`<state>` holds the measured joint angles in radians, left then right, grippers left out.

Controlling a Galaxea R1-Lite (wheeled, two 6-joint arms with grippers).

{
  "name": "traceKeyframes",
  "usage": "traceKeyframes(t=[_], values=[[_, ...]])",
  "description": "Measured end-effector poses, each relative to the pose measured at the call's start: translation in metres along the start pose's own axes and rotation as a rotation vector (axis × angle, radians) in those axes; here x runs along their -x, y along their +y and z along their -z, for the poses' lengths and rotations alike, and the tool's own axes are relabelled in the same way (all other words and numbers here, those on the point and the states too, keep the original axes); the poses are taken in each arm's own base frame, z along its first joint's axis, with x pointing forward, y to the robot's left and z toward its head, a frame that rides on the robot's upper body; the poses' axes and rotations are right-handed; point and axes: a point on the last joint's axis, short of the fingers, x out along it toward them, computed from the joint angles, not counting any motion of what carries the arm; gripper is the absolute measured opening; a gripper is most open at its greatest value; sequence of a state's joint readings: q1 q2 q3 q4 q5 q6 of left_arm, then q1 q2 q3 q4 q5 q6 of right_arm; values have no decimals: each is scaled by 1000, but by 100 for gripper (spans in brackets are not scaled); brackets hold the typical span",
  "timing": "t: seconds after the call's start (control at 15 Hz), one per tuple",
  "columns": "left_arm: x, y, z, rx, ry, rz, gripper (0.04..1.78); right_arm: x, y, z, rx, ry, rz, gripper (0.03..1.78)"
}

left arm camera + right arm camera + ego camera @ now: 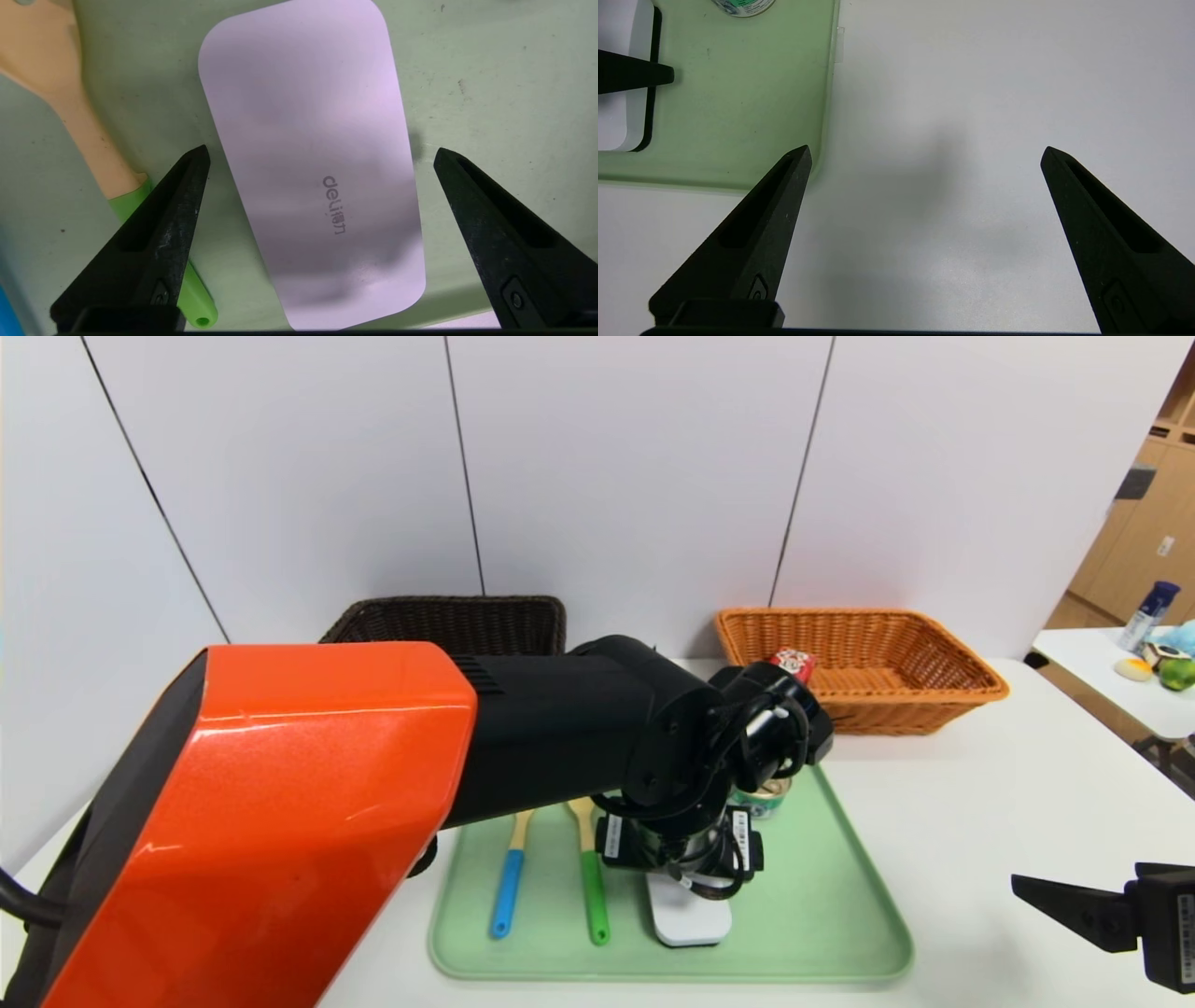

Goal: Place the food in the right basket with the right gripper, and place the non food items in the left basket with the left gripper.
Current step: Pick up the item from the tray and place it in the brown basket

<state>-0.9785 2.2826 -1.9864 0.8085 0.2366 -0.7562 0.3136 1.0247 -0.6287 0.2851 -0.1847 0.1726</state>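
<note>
My left gripper (320,156) hangs open over the green tray (822,915), one finger on each side of the white oblong case (313,158), neither touching it. The yellow fork (70,112) with the green handle lies just beside one finger, and the blue-handled spoon (509,887) lies further left. The short tin (764,795) and the red carton (794,663) peek out behind my left wrist. The dark brown basket (448,621) stands at the back left, the orange-tan basket (859,663) at the back right. My right gripper (927,154) is open and empty over bare table, right of the tray.
My orange-shelled left arm (280,803) crosses the left half of the head view and hides part of the tray. A second table (1111,681) with small objects stands at the far right. White wall panels (635,467) rise behind the baskets.
</note>
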Motion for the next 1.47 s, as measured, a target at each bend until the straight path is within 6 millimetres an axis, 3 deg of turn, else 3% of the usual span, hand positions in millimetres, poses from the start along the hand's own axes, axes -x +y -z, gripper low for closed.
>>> traceKeyframes(t=[0.27,0.33,0.67,0.87,1.2,1.47], values=[[0,0,0,-1,1,1,110,0,0,0,1,0,0,170],[0,0,0,0,1,1,103,0,0,0,2,0,-1,170],[5,0,-1,2,-7,10,101,0,0,0,3,0,-3,170],[20,1,-6,13,-38,51,100,1,0,2,3,1,-4,170],[68,2,-16,24,-63,255,100,1,0,3,1,0,-4,170],[128,13,-39,72,-206,507,100,0,0,4,0,9,-2,170]])
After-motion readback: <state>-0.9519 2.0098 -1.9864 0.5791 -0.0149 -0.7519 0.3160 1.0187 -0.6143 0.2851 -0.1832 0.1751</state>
